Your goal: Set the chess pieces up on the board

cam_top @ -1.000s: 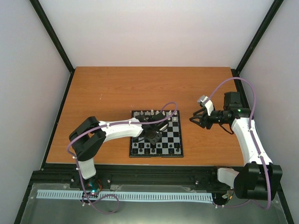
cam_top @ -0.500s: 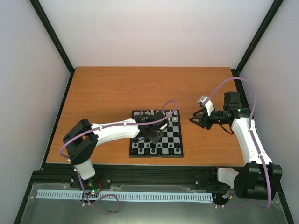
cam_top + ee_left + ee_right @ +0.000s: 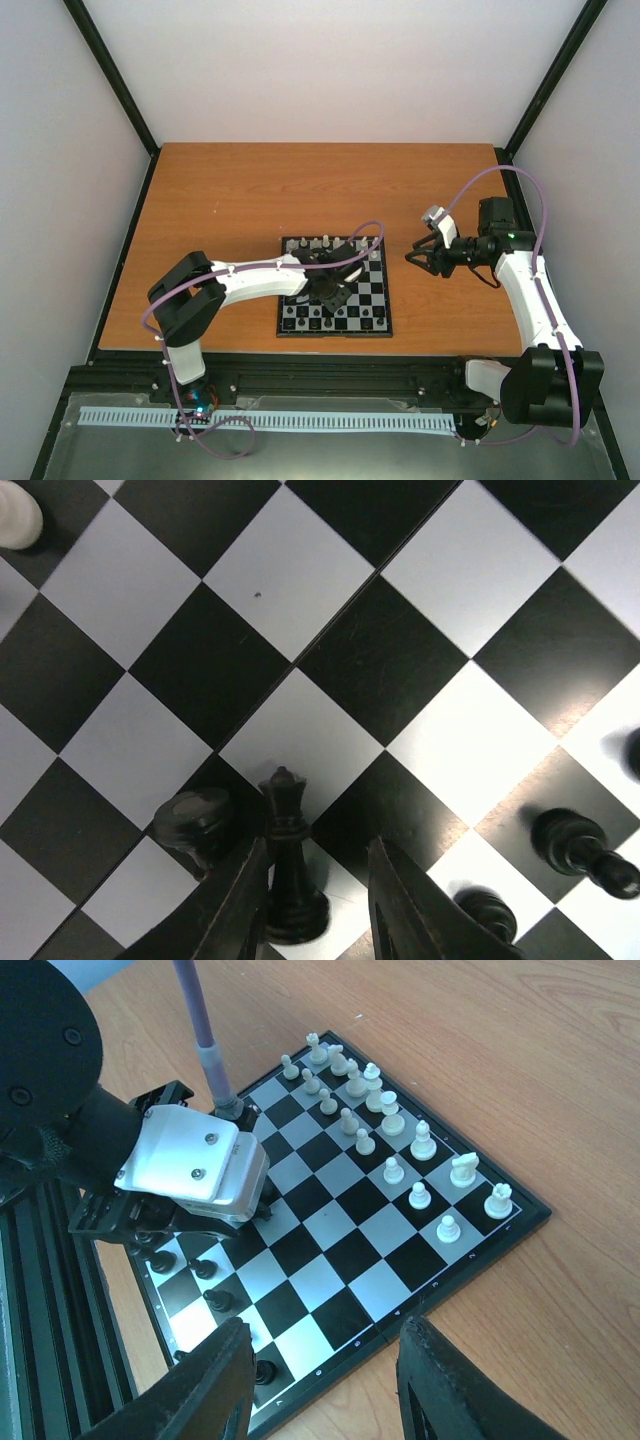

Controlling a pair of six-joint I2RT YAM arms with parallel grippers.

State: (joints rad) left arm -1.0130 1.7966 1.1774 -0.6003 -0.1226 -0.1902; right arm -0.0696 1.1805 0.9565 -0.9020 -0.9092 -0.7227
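Likely a robotics lab, white-walled test cell (image 3: 330,70), black frame posts (image 3: 112,75), wooden table (image 3: 250,190)

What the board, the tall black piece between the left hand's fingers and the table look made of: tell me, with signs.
Board: hard, smooth, semi-gloss sheet, likely plastic or laminate; fine scratches and dull sheen on dark squares.
Tall black piece: probably moulded plastic, glossy; small highlights along its turned shape.
Table: orange-brown wood grain, matte; solid wood or printed laminate, cannot tell.
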